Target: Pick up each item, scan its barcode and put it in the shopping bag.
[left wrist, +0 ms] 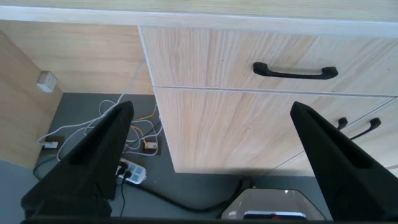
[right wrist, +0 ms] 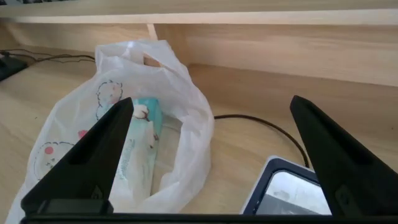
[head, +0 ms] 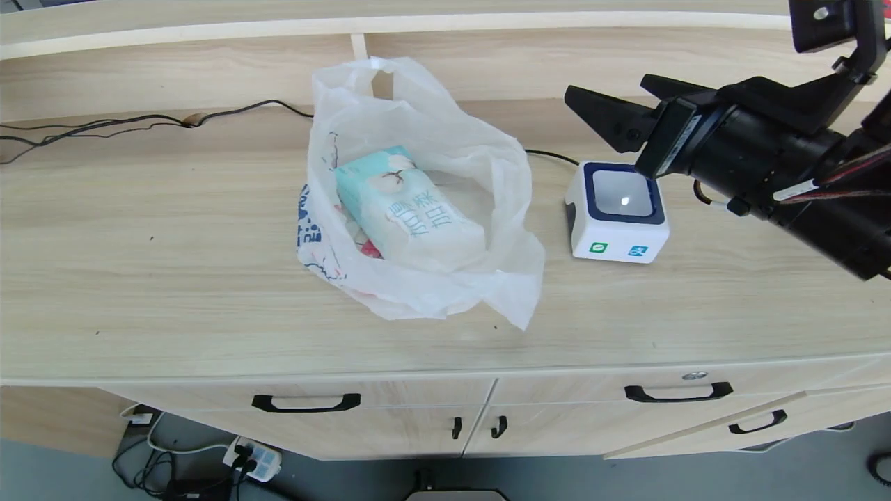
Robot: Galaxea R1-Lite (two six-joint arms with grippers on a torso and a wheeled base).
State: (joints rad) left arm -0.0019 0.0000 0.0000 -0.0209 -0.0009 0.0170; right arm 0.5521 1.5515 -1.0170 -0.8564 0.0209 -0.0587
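Note:
A translucent white shopping bag (head: 418, 202) lies open on the wooden counter, with a pale blue tissue pack (head: 407, 209) inside it. The bag (right wrist: 124, 143) and the pack (right wrist: 140, 155) also appear in the right wrist view. To the bag's right stands the white barcode scanner (head: 618, 212), its window lit, also seen as scanner (right wrist: 289, 193). My right gripper (head: 612, 104) hovers open and empty just above and behind the scanner, pointing toward the bag. My left gripper (left wrist: 211, 162) hangs open and empty just above the counter's height, facing the drawers.
A black cable (head: 139, 122) runs along the counter's back left, and another cable (right wrist: 267, 127) leads to the scanner. Drawers with black handles (head: 306, 402) sit below the counter (head: 139, 278). A raised wooden ledge (head: 209, 31) borders the back. A power strip (left wrist: 127, 173) lies on the floor.

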